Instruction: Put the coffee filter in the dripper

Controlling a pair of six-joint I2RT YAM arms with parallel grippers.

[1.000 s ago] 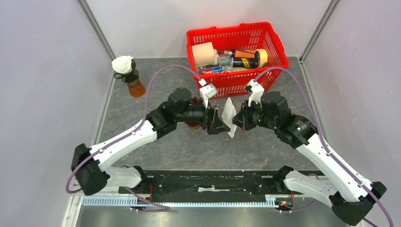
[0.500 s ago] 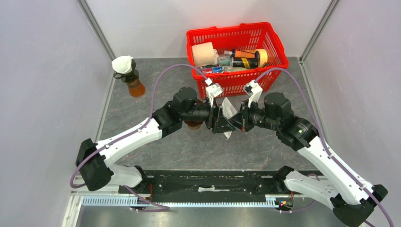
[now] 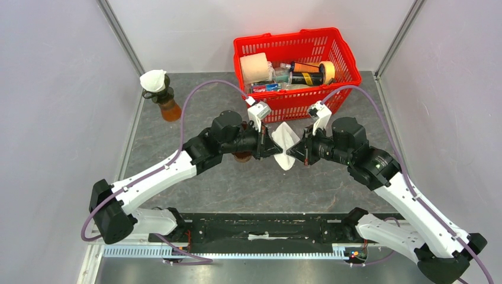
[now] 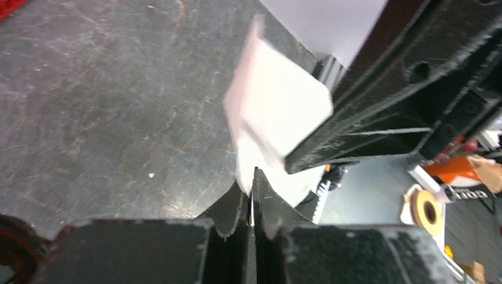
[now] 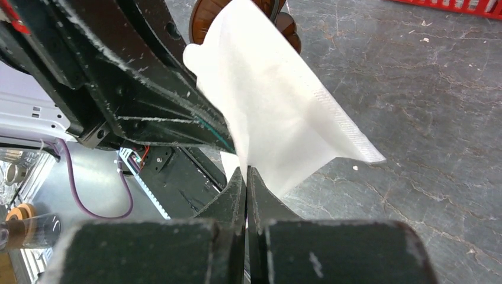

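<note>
A white paper coffee filter (image 3: 285, 142) hangs above the table's middle, held from both sides. My left gripper (image 3: 276, 148) is shut on its left edge, and the paper shows pinched between the jaws in the left wrist view (image 4: 251, 177). My right gripper (image 3: 295, 155) is shut on the lower right edge (image 5: 245, 171). The filter (image 5: 278, 100) fans out above the right jaws. A brown dripper (image 3: 240, 157) sits on the table, mostly hidden beneath the left arm; its rim (image 5: 285, 23) shows behind the filter.
A red basket (image 3: 296, 103) of bottles, a roll and tape stands at the back. An amber jar (image 3: 169, 106) topped with a white filter cone (image 3: 154, 80) stands at the back left. Side walls enclose the grey table (image 3: 237, 183).
My left gripper has gone from open to shut on the filter's left edge. The filter has turned from edge-on to spread wider between the two grippers.
</note>
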